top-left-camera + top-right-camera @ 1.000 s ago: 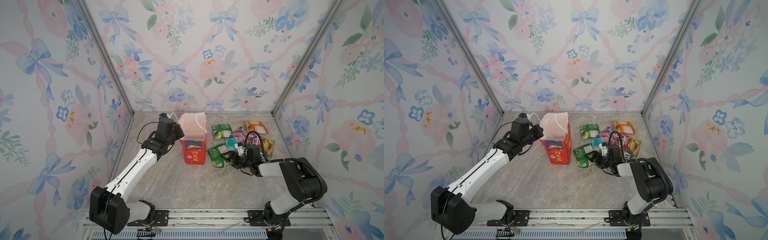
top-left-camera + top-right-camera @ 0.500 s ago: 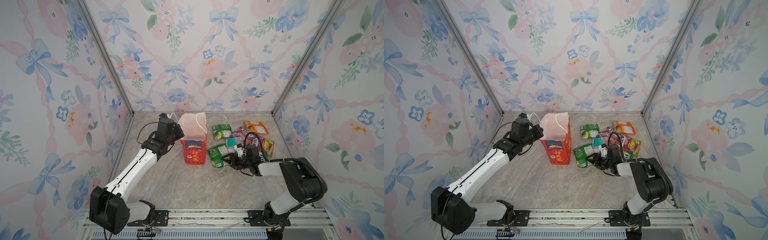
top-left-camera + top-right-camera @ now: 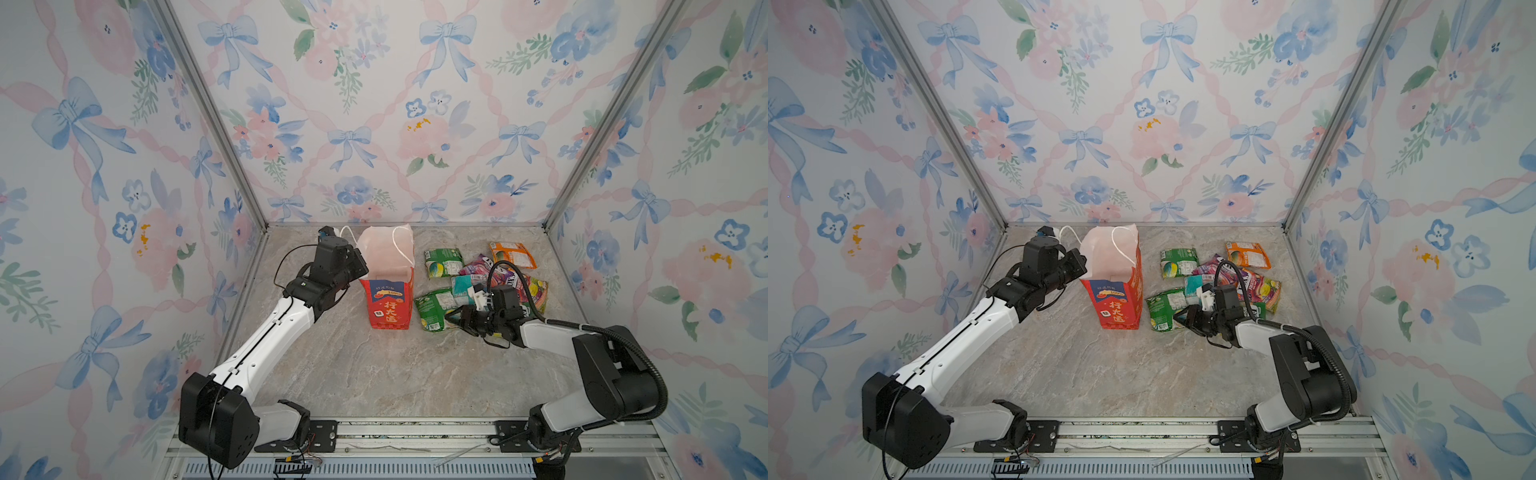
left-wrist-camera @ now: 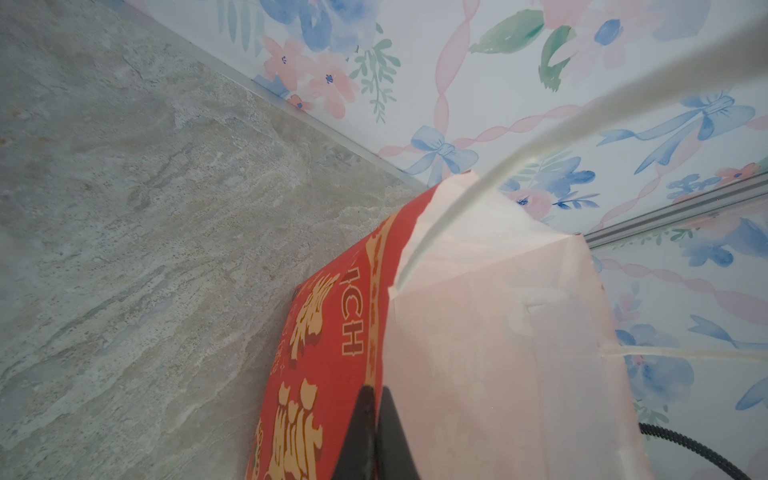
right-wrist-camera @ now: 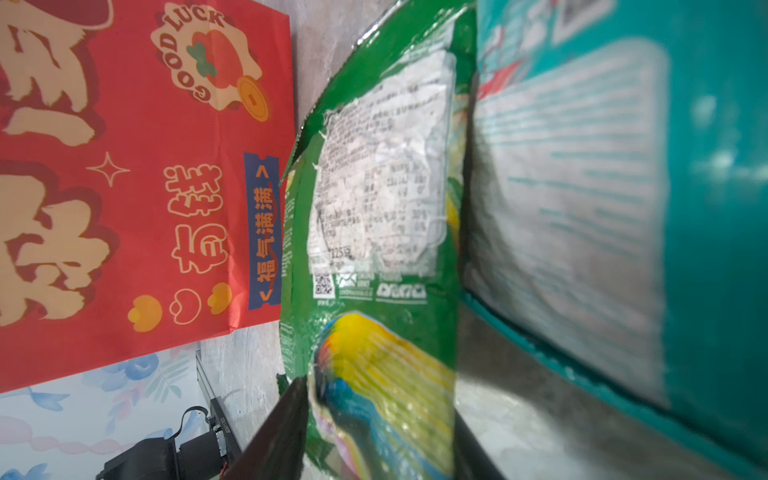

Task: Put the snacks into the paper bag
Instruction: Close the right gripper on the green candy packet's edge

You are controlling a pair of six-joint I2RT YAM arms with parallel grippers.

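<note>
Left gripper [image 3: 362, 268]: at bag's left rim, near the top. Jaws pinch the rim wall. Left wrist view shows one dark finger [image 4: 361, 415] on the red outside and the other on the pale inside; top views hide this.
Paper bag [image 3: 388, 303]: upright on desk [image 3: 365, 374], centre-left, mouth open. Red matte paper, creased, pale inside, white cord handles [image 4: 446, 216].
Bag writing: gold Chinese chars + blue panel on front in both top views. Only the right wrist view shows the side face: "GOOD LUCK" badge, blue strip w/ Chinese chars. Left wrist view: letters "ICH", rest cut off.
Green packet [image 3: 432, 307]: just right of bag base, the nearest snack to it. Crinkly glossy film. Right wrist view adds a white print panel, QR code, yellow-blue picture; small print illegible.
Right gripper [image 3: 451, 319]: low over desk at green packet's right edge. Jaws, part open, straddle that packet, one finger per face; seen in right wrist view only.
Teal packet [image 3: 463, 286]: just behind green packet, touching it. White back panel, text blurred.
Other snacks: loose on desk, right of bag, partly overlapping. Second green packet [image 3: 444, 262] at back, purple packet [image 3: 482, 266] mid, orange packet [image 3: 512, 254] back right, yellow-green packet [image 3: 536, 291] rightmost. Brand print too small to read.
</note>
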